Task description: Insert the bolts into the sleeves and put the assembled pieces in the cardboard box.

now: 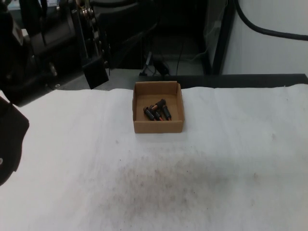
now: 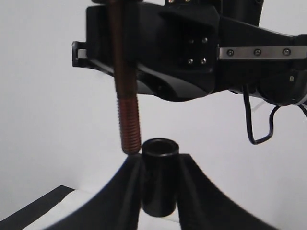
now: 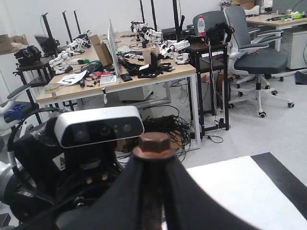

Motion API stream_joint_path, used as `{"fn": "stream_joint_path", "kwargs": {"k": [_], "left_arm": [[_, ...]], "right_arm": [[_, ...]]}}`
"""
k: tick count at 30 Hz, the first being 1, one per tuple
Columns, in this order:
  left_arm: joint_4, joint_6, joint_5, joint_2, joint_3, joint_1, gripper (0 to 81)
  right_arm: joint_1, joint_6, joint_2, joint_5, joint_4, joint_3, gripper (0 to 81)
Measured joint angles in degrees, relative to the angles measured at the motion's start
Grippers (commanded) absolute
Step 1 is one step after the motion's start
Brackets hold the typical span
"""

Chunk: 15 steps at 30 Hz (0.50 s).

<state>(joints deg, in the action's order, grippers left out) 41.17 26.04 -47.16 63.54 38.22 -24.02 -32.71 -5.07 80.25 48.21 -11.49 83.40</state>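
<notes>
One bolt [image 2: 128, 120] hangs with its threaded end down and its tip at the rim of the sleeve [image 2: 160, 177]. The tip sits just to one side of the bore rather than over it, and I cannot tell whether tip and rim touch. The sleeve stands upright with its open end up. The left gripper [image 2: 160, 165] grips it, fingers closed against its sides. The right gripper [image 3: 152, 162] is closed on the bolt's shank, and the hex head shows just above its fingertips.

Farther out, the box [image 1: 158, 127] sits on the white cloth [image 1: 240, 159] towards the back of the bench. Inside it, assembled pieces [image 1: 158, 112] lie in a loose heap. There seem to be three or four, but they overlap too much for a sure count. A dark stain [image 1: 163, 183] marks the cloth in front of the box.

By my reading, the task is well along. Several pairs are already joined and boxed, and this pair is at the point of insertion, with no thread inside the sleeve yet. What is left is to bring the tip over the bore, push the bolt in, and carry the joined piece to the box. I cannot tell whether more loose parts wait elsewhere.
</notes>
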Motion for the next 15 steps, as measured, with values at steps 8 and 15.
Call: {"fn": "stream_joint_path", "kwargs": {"k": [8,15], "left_arm": [[0.2,0.9,0.9,0.0,0.0,1.1,0.4],[0.1,0.9,0.7,0.0,0.0,1.6,0.4]], "right_arm": [[0.0,0.3,0.0,-0.8,-0.1,0.0,0.8],[0.0,0.9,0.0,-1.1,0.1,0.0,0.8]]}}
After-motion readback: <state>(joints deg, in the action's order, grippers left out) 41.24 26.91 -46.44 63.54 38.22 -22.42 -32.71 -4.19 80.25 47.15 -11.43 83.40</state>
